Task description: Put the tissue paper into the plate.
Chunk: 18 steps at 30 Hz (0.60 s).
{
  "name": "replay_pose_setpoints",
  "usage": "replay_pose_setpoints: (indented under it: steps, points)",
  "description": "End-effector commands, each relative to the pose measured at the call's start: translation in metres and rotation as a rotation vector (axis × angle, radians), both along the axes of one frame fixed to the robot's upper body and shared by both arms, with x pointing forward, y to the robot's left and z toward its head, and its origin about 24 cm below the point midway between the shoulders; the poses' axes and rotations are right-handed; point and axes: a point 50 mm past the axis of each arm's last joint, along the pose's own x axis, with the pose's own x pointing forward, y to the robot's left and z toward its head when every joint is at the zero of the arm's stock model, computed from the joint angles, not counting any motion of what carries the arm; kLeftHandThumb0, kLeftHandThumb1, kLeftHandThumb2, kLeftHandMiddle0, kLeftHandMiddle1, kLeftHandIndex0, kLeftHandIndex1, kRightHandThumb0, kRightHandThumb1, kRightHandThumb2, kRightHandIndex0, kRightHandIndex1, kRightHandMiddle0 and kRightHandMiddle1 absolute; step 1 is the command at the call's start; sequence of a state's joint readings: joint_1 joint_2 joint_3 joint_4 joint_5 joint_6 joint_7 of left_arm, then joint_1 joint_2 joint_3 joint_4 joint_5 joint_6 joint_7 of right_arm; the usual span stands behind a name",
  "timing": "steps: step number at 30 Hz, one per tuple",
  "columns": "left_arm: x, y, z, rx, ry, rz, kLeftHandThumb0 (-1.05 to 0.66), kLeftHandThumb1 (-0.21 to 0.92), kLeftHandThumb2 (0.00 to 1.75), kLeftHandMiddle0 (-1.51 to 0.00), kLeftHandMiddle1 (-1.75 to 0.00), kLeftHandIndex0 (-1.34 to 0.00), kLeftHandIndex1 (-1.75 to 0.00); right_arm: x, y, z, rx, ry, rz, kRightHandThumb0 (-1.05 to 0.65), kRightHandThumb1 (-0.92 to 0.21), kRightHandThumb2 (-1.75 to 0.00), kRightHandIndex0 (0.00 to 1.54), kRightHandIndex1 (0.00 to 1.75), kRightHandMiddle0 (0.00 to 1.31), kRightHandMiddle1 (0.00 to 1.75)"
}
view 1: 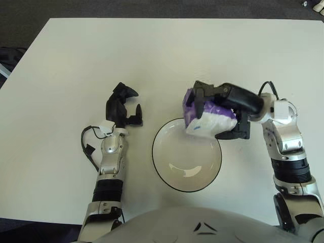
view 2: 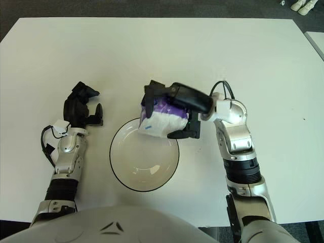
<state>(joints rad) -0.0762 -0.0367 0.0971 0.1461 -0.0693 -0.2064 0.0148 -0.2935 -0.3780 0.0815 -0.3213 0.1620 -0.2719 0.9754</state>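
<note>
Far left on the white table (view 1: 61, 66): left hand (view 1: 121, 106), black three-finger unit at the end of a silver forearm, showing left of the plate and well apart from it. Fingers loosely curled, nothing between them. A black cable (view 1: 87, 144) looping off the wrist onto the tabletop.

Centre, near the front edge: round white plate (view 1: 174, 174) with a thin dark rim, shallow and glossy, lying flat. Bare inner surface over most of it.

Just right of centre, over the plate's far rim: tissue pack (view 1: 208, 119), soft plastic wrapper, purple on the upper side and white on the side turned toward the camera, with a small blue mark near its lower left corner. Tilted, lower edge overlapping the plate's rim in both views; possibly touching the rim, though contact not clear from above.

Around the pack: right hand (view 1: 223, 109), reaching in from the right, black fingers (view 1: 202, 91) wrapped over the top of the pack and a thumb-side finger (view 1: 234, 134) pressed under its lower right edge. Firmly closed on the pack, which hangs in the grasp. Behind it, silver forearm running down and right toward the front edge, with a black cable arching over the wrist.
</note>
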Motion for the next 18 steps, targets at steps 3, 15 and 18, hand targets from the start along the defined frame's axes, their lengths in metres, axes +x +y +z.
replay_pose_setpoints:
  steps: [3,15,18]
  points:
    - [-0.016,0.002,-0.036,-0.009,0.174,0.02,-0.01,-0.07,1.72,-0.9,-1.75,-0.74,-1.61,-0.023,0.023,-0.001,-0.041,-0.313,0.049,0.0,0.02,-1.66,0.91,1.62,0.63,1.75]
    - [-0.016,0.002,-0.036,0.0,0.174,0.022,-0.01,-0.07,1.72,-0.91,-1.75,-0.73,-1.61,-0.033,0.039,-0.022,0.027,-0.431,-0.016,0.0,0.05,-1.7,0.92,1.65,0.65,1.75]
    - [-0.016,0.002,-0.035,0.003,0.172,0.021,-0.01,-0.08,1.72,-0.91,-1.75,-0.74,-1.61,-0.035,0.041,-0.032,0.021,-0.426,-0.04,0.0,0.05,-1.71,0.92,1.67,0.64,1.75]
